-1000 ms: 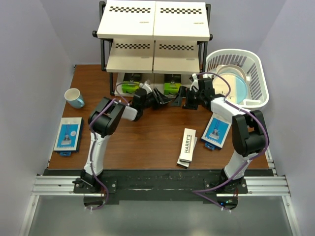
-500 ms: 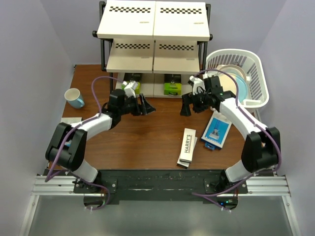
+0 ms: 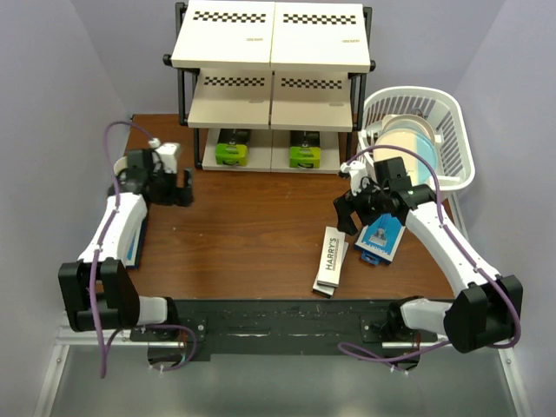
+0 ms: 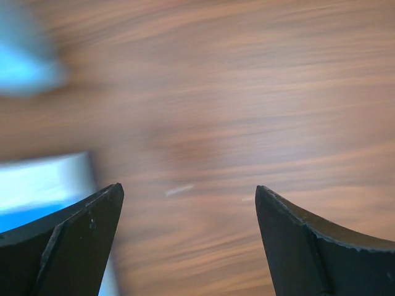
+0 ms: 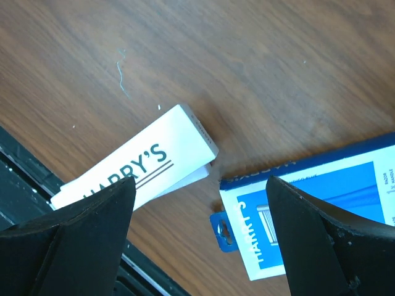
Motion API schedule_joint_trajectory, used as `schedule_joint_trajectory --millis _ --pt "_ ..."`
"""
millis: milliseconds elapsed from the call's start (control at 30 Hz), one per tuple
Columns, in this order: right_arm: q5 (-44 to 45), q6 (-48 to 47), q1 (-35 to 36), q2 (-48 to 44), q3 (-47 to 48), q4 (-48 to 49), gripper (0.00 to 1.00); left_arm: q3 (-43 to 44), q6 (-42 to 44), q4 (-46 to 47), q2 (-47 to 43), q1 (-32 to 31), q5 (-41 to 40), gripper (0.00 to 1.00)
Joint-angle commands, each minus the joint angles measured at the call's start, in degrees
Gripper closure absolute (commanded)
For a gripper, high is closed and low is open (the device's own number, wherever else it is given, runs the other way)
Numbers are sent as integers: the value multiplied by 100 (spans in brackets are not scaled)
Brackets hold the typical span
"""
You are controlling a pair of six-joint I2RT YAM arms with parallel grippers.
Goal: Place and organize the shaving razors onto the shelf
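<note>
Counter [image 3: 252, 217] bearing the three-tier shelf [image 3: 271, 52]; its bottom tier holds two black-and-green razor boxes [image 3: 231, 148]. Four boxes lie unshelved: the stacked HARRY'S boxes [image 3: 330, 259], the right blue-and-white box [image 3: 382, 234], and the left blue-and-white box [image 3: 138, 247] largely under the arm. Left claw [image 4: 188, 188] and right claw [image 5: 200, 182] gape wide, empty. Roughly one third done.
</note>
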Motion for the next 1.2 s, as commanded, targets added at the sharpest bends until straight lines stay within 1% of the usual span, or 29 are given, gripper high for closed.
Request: schedule_joint_trajectory --millis 0,33,67,133,233,267,367,467,500,567,633,667,700,767,800,833,900,933,1000,1067,1133,1167 --pt "-302 200 44 163 288 272 9 -31 1683 -1067 11 1320 -1269 6" --pt "-398 340 53 277 455 299 9 -84 1806 -996 54 1696 -1350 6" --pt "-460 411 105 461 535 317 9 -154 2008 -961 194 1848 -1342 7" --pt "-626 542 193 638 789 369 10 -172 2106 -952 370 2068 -1263 8" --pt "-715 570 448 875 1123 378 10 -260 2063 -847 670 2122 -1140 14" --pt "-767 552 571 919 1194 370 10 -287 1984 -829 731 2122 -966 16" --pt "-803 569 729 1043 1370 431 10 -401 1834 -645 906 2087 -710 19" --pt "-812 710 774 1104 1414 563 10 -462 1869 -697 1301 1956 -464 30" --pt "-794 736 774 1104 1406 615 10 -471 1921 -801 1399 1833 -228 38" --pt "-768 780 783 1034 1335 659 10 -585 1948 -872 1513 1614 -42 43" --pt "-724 772 774 947 1248 686 10 -752 2018 -881 1488 1017 47 49" --pt "-706 763 783 920 1212 677 10 -787 2053 -890 1444 780 29 50" --pt "-689 745 774 894 1186 642 10 -823 2062 -916 1418 342 38 51" --pt "-671 701 783 824 1081 616 10 -832 2080 -995 1461 -82 47 54" --pt "-662 693 783 797 1045 607 10 -814 2071 -1048 1496 -432 20 55" --pt "-662 684 783 779 1002 616 10 -745 2054 -1083 1618 -505 3 56" --pt "-662 684 783 727 966 624 10 -613 2019 -1215 1777 -917 46 58" --pt "-654 675 774 700 940 633 10 -421 1905 -1276 1960 -1006 81 58" --pt "-627 657 783 674 931 642 10 -165 1712 -1496 2146 -1225 432 60" --pt "-610 622 774 665 922 633 10 178 1317 -1575 2375 -1419 748 62" --pt "-618 587 774 647 922 624 10 380 905 -1550 2428 -1735 1021 62" --pt "-618 578 783 647 922 616 10 451 841 -1558 2428 -1849 1353 61"
